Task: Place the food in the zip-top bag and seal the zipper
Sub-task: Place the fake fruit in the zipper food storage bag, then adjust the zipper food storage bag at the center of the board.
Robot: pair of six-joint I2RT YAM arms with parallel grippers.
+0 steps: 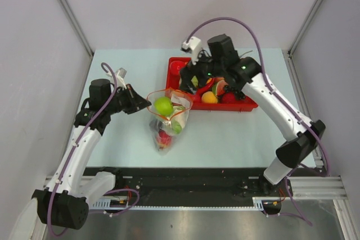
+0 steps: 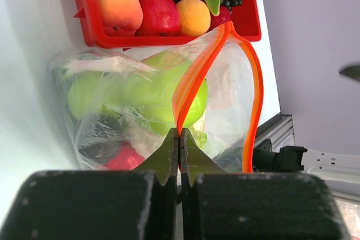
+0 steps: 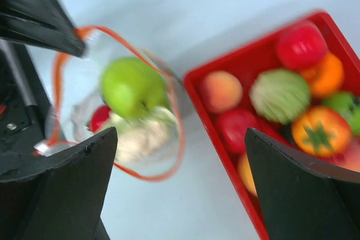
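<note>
Food (image 1: pixel 163 105) part-fills the zip-top bag (image 1: pixel 167 121) at frame centre, its zipper (image 2: pixel 194 77) pinched in the left gripper (image 2: pixel 179 139); the empty, wide-open right gripper (image 1: pixel 197 80) over the upper-right red tray (image 1: pixel 243 107) must next fetch more.

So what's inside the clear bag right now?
The zip-top bag holds a green apple on top, pale cauliflower and a red fruit lower down. Anything beneath them is hidden by crinkled plastic and the pile itself.
</note>
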